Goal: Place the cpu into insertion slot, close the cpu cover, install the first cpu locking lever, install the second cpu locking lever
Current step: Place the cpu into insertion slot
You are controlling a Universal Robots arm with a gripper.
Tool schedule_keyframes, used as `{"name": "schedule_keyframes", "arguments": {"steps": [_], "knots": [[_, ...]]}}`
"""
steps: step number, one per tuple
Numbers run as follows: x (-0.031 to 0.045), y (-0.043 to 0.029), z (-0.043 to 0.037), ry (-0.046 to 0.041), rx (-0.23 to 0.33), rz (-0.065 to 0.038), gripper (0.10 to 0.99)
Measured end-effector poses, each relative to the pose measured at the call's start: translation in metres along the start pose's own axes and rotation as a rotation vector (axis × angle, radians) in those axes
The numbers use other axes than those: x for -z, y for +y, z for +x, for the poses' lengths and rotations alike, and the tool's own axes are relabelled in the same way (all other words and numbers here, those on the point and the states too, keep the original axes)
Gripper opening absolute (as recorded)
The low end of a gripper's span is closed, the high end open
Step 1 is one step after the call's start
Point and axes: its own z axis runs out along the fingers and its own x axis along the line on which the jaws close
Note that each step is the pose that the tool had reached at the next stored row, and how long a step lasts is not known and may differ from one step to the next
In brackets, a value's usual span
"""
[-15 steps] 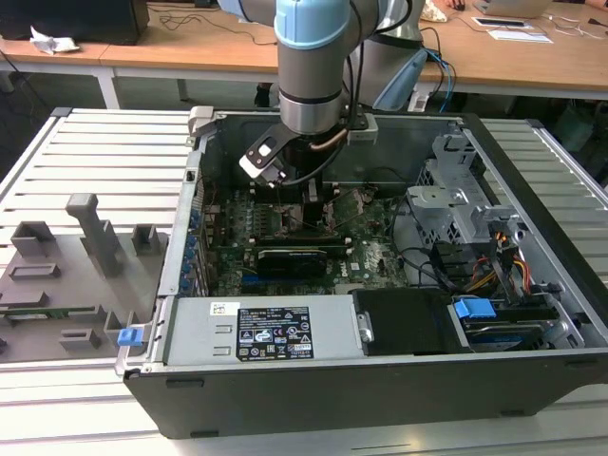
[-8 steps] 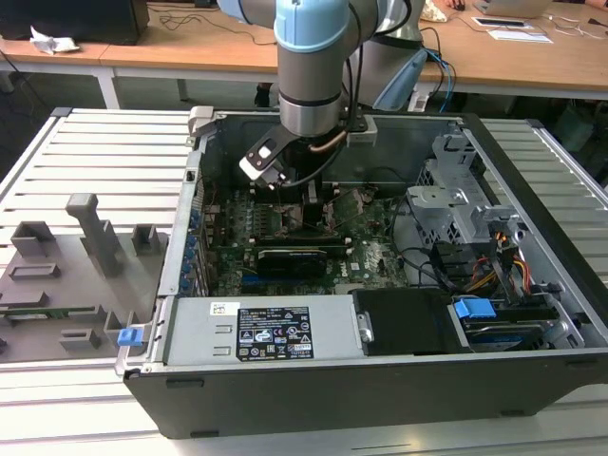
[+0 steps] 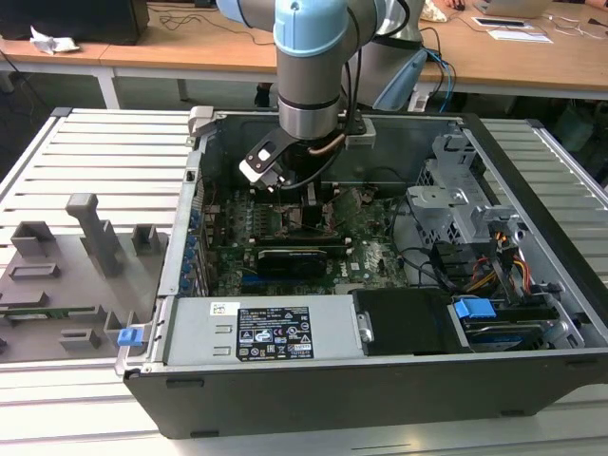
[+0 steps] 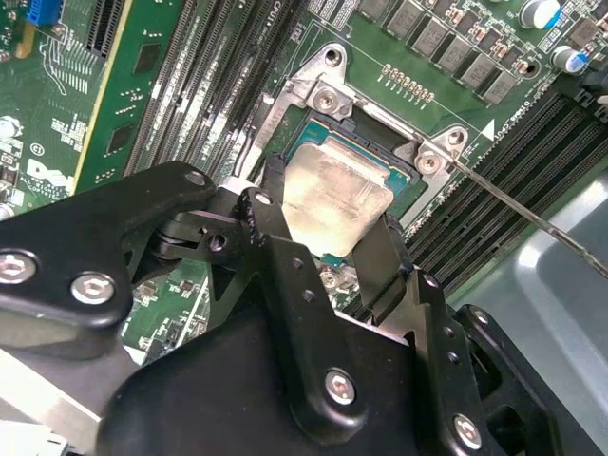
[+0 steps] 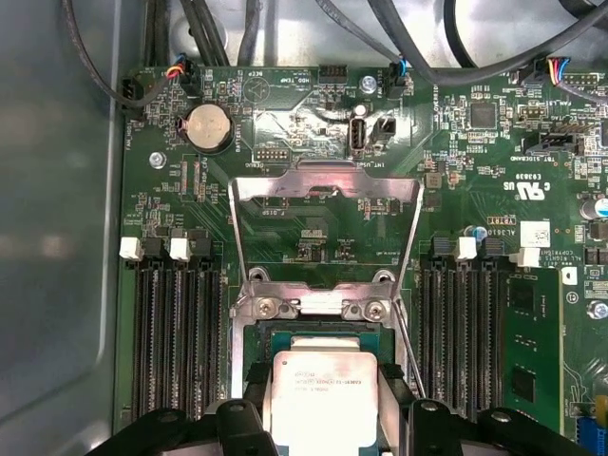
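Note:
My gripper (image 4: 330,209) is shut on the cpu (image 4: 332,199), a flat silver-topped square chip, with one black finger (image 4: 271,195) on each of two opposite edges. The chip sits low over the insertion slot (image 4: 375,147), roughly square with its dark frame; I cannot tell if it is seated. In the first wrist view the cpu (image 5: 323,399) lies between the fingers of the gripper (image 5: 323,410), just past the slot's edge (image 5: 318,328). The cpu cover (image 5: 323,180) stands swung open beyond the slot. In the exterior view the gripper (image 3: 302,204) reaches down into the computer case.
A thin locking lever wire (image 4: 513,204) runs off from the socket's corner. Memory slots (image 5: 176,342) flank the socket. A long black card (image 3: 290,258), a power supply (image 3: 256,328) and a drive cage (image 3: 465,209) crowd the case. A grey fixture tray (image 3: 76,256) lies at the exterior view's left.

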Motion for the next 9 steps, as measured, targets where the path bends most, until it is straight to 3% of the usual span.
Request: {"name": "schedule_keyframes", "arguments": {"steps": [5, 6, 9], "knots": [[-0.0007, 0.0000, 0.0000, 0.0003, 0.000, 0.000, 0.549], [-0.0008, 0.0000, 0.0000, 0.0001, 0.000, 0.000, 0.612], [-0.0015, -0.0001, 0.0017, 0.0003, 0.000, 0.000, 0.612]]}}
